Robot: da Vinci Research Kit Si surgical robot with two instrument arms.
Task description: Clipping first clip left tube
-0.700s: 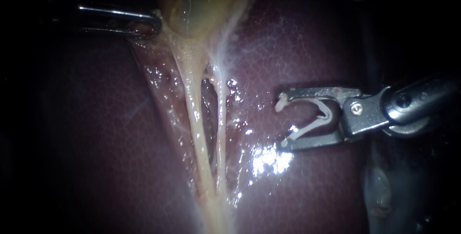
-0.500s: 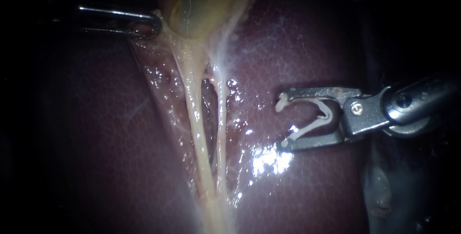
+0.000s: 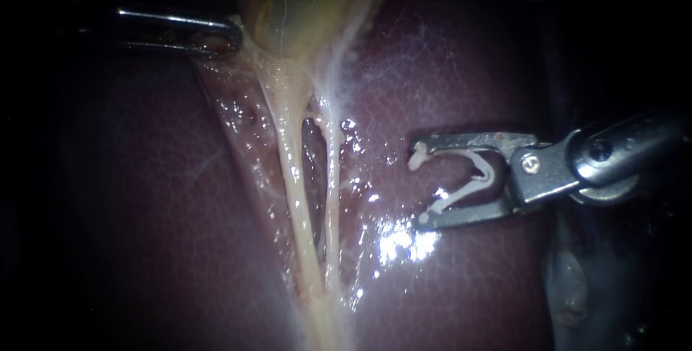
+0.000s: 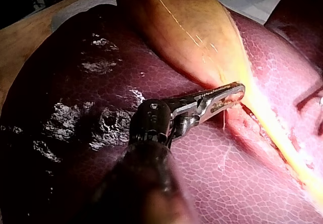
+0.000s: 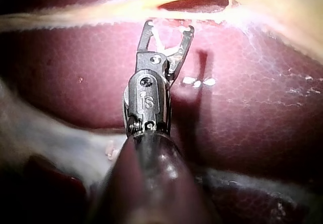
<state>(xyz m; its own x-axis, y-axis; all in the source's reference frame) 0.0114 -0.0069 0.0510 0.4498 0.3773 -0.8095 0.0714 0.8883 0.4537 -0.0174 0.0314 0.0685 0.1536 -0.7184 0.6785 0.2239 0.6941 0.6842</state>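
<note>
Cream left tube [image 3: 293, 178] taut, glistening; white clip [image 3: 465, 192] in right instrument's [image 3: 420, 185] jaws, apart.

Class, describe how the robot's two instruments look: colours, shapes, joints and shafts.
The left instrument has long, slim, silvery jaws with finely toothed edges, on a dark rounded wrist and a dark shaft. The right instrument has shorter, flat grey metal jaws, hinged at a round pin on a shiny steel joint, then a dark shaft.
</note>
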